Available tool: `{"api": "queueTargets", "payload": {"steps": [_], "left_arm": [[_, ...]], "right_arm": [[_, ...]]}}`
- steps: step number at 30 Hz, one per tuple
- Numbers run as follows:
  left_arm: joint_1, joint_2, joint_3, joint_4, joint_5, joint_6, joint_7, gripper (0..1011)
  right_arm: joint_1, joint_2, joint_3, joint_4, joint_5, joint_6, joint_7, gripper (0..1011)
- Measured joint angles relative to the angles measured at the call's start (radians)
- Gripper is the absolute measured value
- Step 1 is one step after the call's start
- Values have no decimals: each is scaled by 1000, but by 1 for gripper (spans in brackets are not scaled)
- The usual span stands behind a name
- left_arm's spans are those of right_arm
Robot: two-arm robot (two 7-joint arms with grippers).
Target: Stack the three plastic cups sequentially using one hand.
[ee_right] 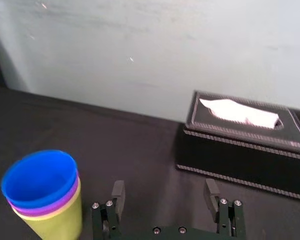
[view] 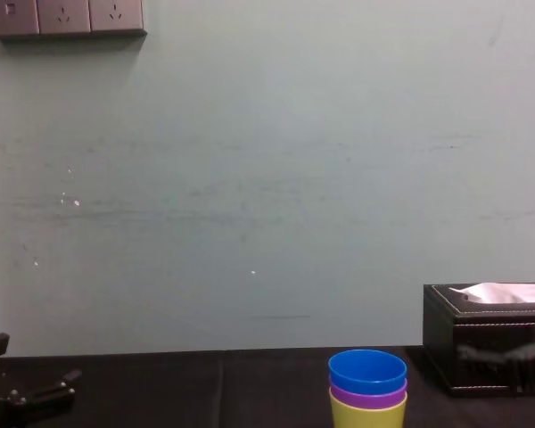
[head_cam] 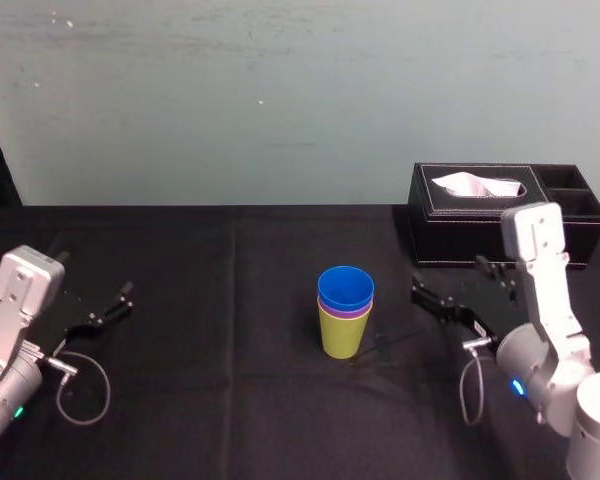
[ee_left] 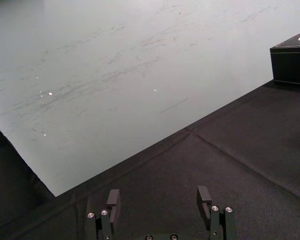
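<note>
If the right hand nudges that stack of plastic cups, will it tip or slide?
Likely light: the stack of blue, purple and lime-yellow tapered plastic cups looks thin-walled. Pushed high, it may tip; its base is narrower.

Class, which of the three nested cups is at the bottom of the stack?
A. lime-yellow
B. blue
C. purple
A: the lime-yellow cup stands on the black cloth, with the rim of the purple cup showing above it and the blue cup on top.
</note>
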Motion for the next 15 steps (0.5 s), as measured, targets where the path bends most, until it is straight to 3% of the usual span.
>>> {"api": "queueTargets", "payload": {"steps": [15], "left_arm": [[0,0,0,0,0,0,0,1000]], "right_arm": [[-12,-14,-4,25,-34,21,-5,1000]]}}
